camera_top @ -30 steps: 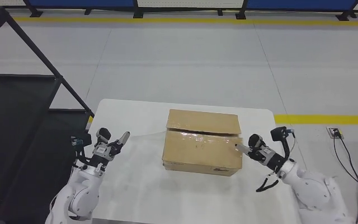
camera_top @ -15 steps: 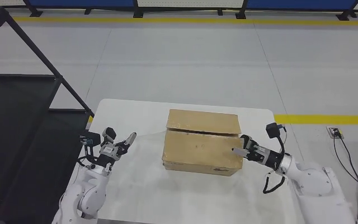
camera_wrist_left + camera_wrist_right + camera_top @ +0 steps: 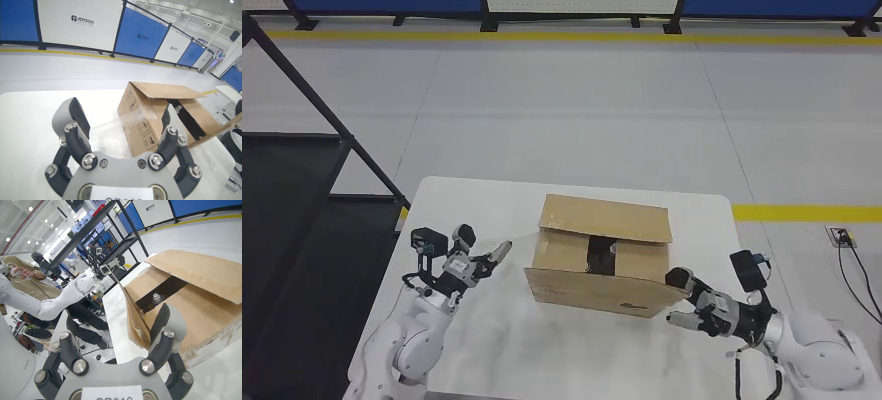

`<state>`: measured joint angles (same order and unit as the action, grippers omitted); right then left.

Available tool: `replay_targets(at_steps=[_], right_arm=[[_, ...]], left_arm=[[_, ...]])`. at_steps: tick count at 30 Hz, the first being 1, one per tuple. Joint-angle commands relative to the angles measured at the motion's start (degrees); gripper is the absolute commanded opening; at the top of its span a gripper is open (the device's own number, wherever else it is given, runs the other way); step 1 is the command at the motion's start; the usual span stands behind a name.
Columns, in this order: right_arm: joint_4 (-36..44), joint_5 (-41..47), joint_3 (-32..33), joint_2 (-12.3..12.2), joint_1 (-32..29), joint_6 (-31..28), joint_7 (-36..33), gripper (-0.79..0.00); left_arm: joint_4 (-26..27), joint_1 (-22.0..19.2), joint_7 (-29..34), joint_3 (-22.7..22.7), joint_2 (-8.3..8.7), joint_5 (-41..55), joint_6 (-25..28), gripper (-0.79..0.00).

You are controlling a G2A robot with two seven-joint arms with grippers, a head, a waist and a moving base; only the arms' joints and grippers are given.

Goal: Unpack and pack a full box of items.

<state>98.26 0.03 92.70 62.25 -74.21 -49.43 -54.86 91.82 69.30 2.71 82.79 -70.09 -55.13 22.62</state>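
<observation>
Box (image 3: 597, 215) mid-desk (image 3: 477, 205) | my right gripper (image 3: 678, 298) spread open, one finger levering the near flap (image 3: 132, 313) outward for access | my left gripper (image 3: 121, 108) open, astride loose tape (image 3: 113, 123)

White table (image 3: 472, 215), rounded corners, matte top, standing on a pale grey floor (image 3: 572, 110). One cardboard box (image 3: 597, 270) sits flat on it, somewhat toward the right edge and in the far half; its back side runs near the far edge but stays apart from it. A wide bare stretch of table (image 3: 37, 113) lies between the box (image 3: 143, 113) and the left edge, a narrower one toward the right edge. The box's top flaps are parted, a dark gap between them. A clear strip of tape (image 3: 121, 123) leads from the box's left end out over the table; contact with the surface cannot be told.
</observation>
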Motion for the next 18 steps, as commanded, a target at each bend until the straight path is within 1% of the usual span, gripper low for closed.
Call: replay_targets(at_steps=[1, 6, 11, 15, 18], right_arm=[[1.1, 0.0, 0.1, -0.8, -1.6, -0.9, 0.9, 0.000], [2.9, -0.8, -0.2, -3.0, -5.0, -3.6, 3.6, 0.000], [3.0, -1.7, -0.8, -5.0, -7.3, -5.6, 5.6, 0.000], [3.1, -1.8, -1.7, -6.4, -8.0, -6.3, 6.3, 0.000], [2.6, -1.6, -2.2, -7.3, -8.1, -7.2, 7.2, 0.000]], left_arm=[[0.2, -0.1, 0.6, -0.3, 0.13, -0.5, 2.0, 0.000], [0.3, 0.0, 2.7, -0.7, 0.73, -3.3, 9.2, 0.000], [0.0, 0.3, 5.3, -0.7, 1.47, -6.5, 15.9, 0.000], [-0.6, 0.1, 8.3, -1.0, 1.95, -8.6, 18.9, 0.000], [-1.0, 0.0, 9.2, -1.4, 2.14, -9.6, 19.4, 0.000]])
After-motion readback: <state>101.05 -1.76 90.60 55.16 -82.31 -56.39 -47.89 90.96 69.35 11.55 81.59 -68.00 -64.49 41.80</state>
